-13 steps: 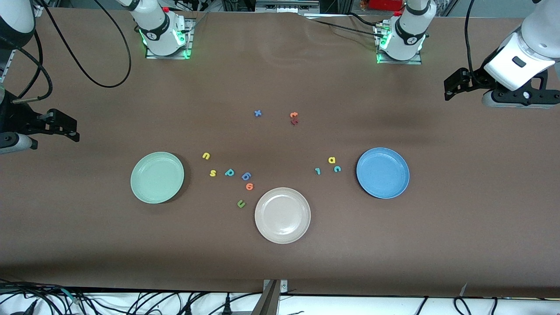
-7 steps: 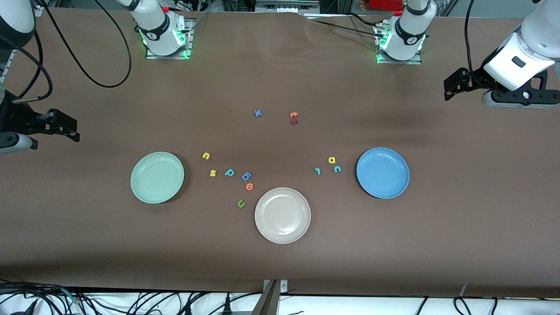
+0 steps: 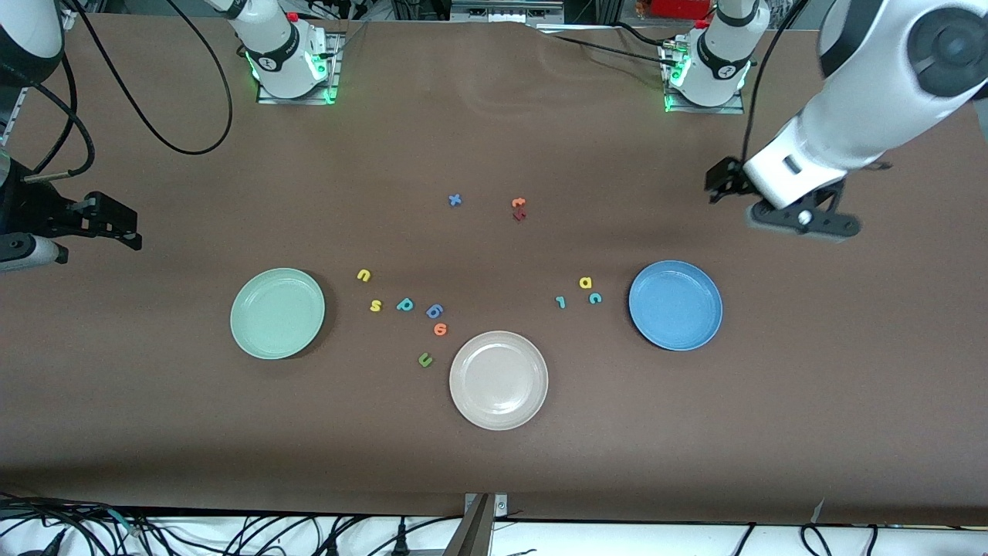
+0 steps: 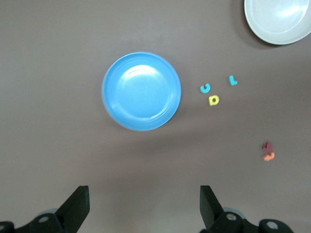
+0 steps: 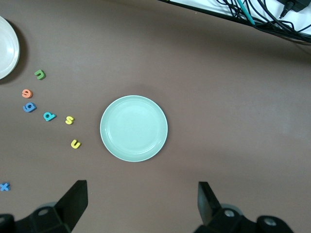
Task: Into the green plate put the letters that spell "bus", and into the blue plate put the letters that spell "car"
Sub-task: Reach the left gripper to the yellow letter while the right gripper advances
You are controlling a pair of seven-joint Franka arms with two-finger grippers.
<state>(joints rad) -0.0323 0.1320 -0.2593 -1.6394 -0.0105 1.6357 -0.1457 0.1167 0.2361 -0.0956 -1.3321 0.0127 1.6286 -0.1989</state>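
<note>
nearest the front camera sits the beige plate (image 3: 499, 380), with the dark green "u" (image 3: 425, 360) just beside it toward the right arm's end. a little farther lie the orange "6"-like letter (image 3: 440, 330) and the blue "6"-like letter (image 3: 434, 311), then the teal "b" (image 3: 404, 304) and yellow "s" (image 3: 376, 306) in a row toward the green plate (image 3: 277, 313), which holds nothing. the yellow "u" (image 3: 364, 275) lies slightly farther than the "s". toward the left arm's end, the blue plate (image 3: 675, 305) is also bare, and just beside it lie the teal "c" (image 3: 594, 298), the teal "r" (image 3: 560, 302) and, slightly farther, the yellow "a" (image 3: 586, 283). farther still, near the table's middle, lie a blue "x" (image 3: 455, 200) and an orange "t" (image 3: 519, 203) touching a dark red letter (image 3: 519, 215). the left gripper (image 4: 143, 206) hangs in the air over bare table by the blue plate, fingers spread wide and holding nothing. the right gripper (image 5: 141, 206) waits over the table's edge at its own end, fingers likewise wide apart and empty.
</note>
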